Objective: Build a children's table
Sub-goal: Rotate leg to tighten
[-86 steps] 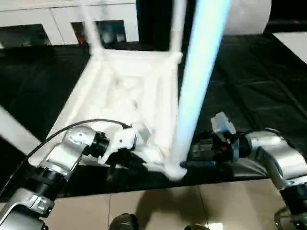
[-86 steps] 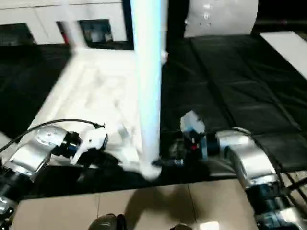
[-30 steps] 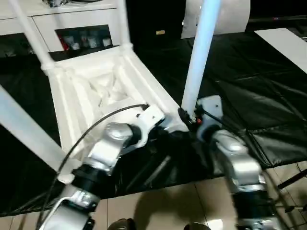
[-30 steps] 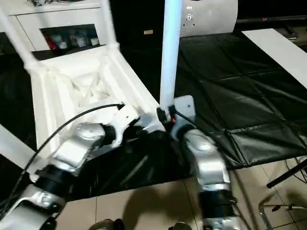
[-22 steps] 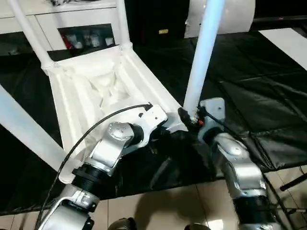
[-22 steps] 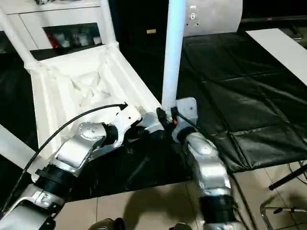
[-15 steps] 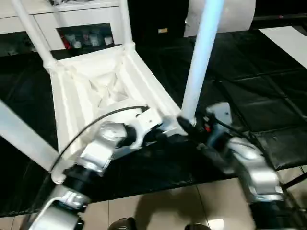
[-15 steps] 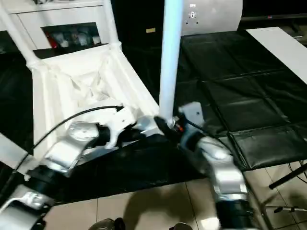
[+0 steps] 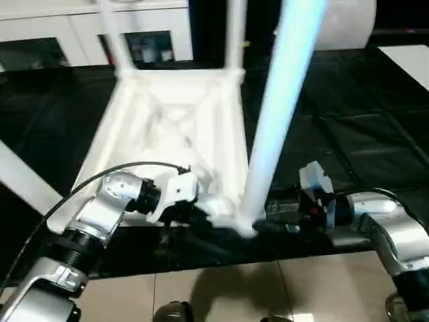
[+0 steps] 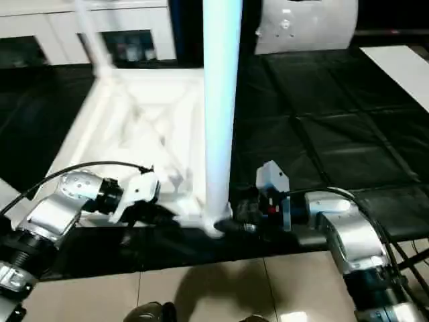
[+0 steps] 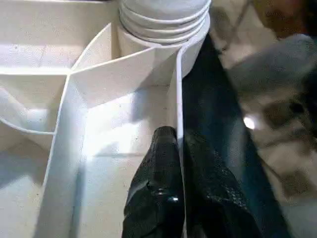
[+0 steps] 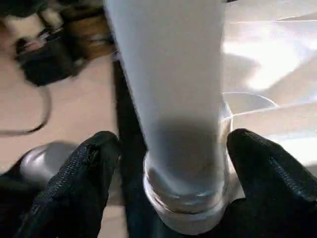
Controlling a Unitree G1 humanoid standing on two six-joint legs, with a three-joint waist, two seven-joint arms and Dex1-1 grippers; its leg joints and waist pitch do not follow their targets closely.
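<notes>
The children's table lies upside down on a black mat, its white underside (image 9: 167, 127) facing up with ribs showing. Its legs stand upward. The near leg (image 9: 275, 121) sits in the front corner socket (image 12: 185, 210). My left gripper (image 9: 191, 213) is shut on the top's thin front rim (image 11: 179, 74), one finger on each side of it. My right gripper (image 9: 268, 215) is open around the near leg's base. Its fingers (image 12: 91, 168) stand on either side of the leg, with a gap beside it.
Two far legs (image 9: 234, 33) and a left leg (image 9: 20, 178) rise from the other corners. A white cabinet with glass doors (image 9: 80, 33) stands behind. A grey-white cushion (image 9: 348, 27) is at the back right. The black mat (image 9: 348, 127) ends at a tiled floor (image 9: 221, 288).
My right gripper's fingers have closed in a little around the near leg's base. The left gripper keeps its hold on the rim. The head view has swung, so the whole picture has shifted.
</notes>
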